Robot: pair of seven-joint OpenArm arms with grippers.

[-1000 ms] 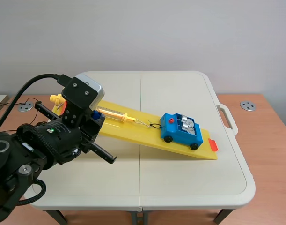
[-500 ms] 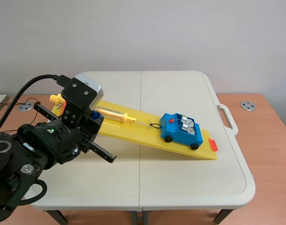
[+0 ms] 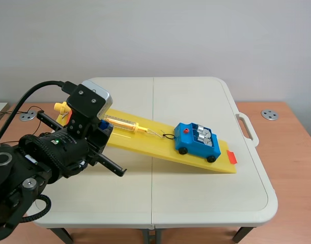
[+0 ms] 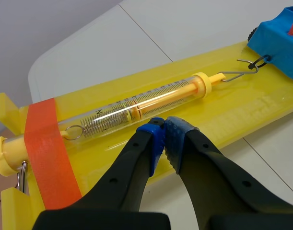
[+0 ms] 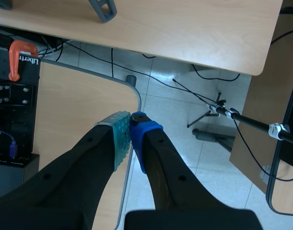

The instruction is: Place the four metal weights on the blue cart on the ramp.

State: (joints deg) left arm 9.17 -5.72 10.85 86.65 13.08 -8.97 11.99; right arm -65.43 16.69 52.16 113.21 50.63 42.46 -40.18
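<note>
The blue cart [image 3: 197,141] stands on the lower part of the yellow ramp [image 3: 160,145] and carries several round metal weights [image 3: 204,135] in its tray. A wire hook links the cart [image 4: 276,38] to a yellow spring scale [image 4: 136,103] taped to the ramp [image 4: 242,103]. My left gripper [image 4: 163,130] hangs shut and empty just above the ramp's near edge, beside the scale. In the scene view the left gripper [image 3: 103,125] sits by the ramp's upper end. My right gripper [image 5: 130,125] is shut on nothing, off the table, over the floor.
An orange-red tape strip [image 4: 49,153] holds the scale at the ramp's raised end. A red tag [image 3: 231,157] marks the ramp's foot. The white folding table [image 3: 196,198] has a handle [image 3: 248,129] at its right edge. Cables and desks [image 5: 151,24] lie below the right gripper.
</note>
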